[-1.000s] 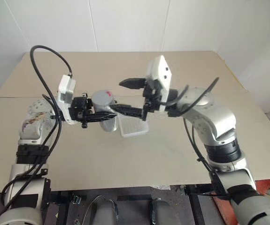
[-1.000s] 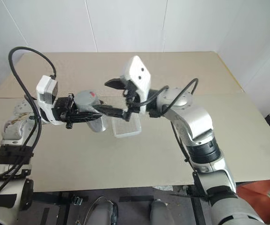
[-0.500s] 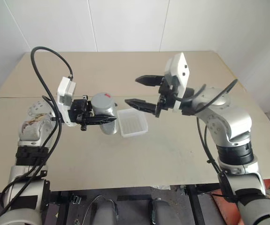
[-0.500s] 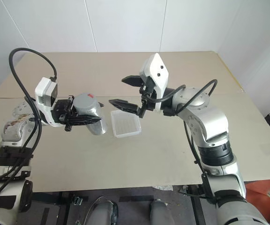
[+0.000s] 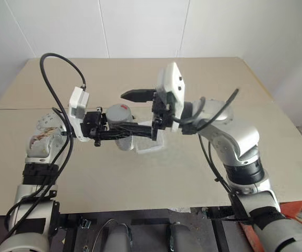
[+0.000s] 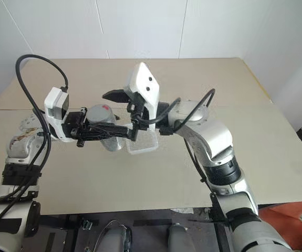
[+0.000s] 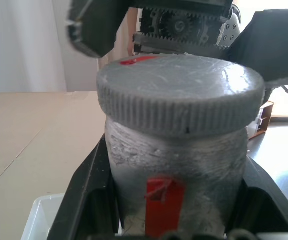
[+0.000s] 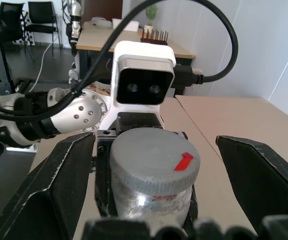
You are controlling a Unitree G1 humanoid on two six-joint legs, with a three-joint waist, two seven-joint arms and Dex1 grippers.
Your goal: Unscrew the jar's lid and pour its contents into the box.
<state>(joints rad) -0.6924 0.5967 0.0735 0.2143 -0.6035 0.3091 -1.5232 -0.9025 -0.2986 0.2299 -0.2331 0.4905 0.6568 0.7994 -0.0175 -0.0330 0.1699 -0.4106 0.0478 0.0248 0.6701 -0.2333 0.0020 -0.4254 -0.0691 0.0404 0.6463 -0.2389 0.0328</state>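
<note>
My left gripper [image 5: 118, 129] is shut on the jar [image 5: 120, 119], a silvery-grey cylinder held level above the table's middle. The grey lid [image 7: 179, 95] with its red patch sits on the jar [image 7: 179, 170]. My right gripper [image 5: 138, 111] is open, one finger on each side of the lid [image 8: 154, 155] with gaps left on both sides. The box [image 6: 143, 143], a translucent white tray, lies on the table just below the right gripper. The contents are hidden inside the jar.
The tan table [image 5: 193, 173] spreads wide around the box, with a seam running across it toward the left edge. White walls close off the far side. Black cables arc over both wrists.
Half a second ago the right gripper had drawn back to the right of the jar; it has now swung left again, and its open fingers straddle the lid. The left gripper keeps its hold.
</note>
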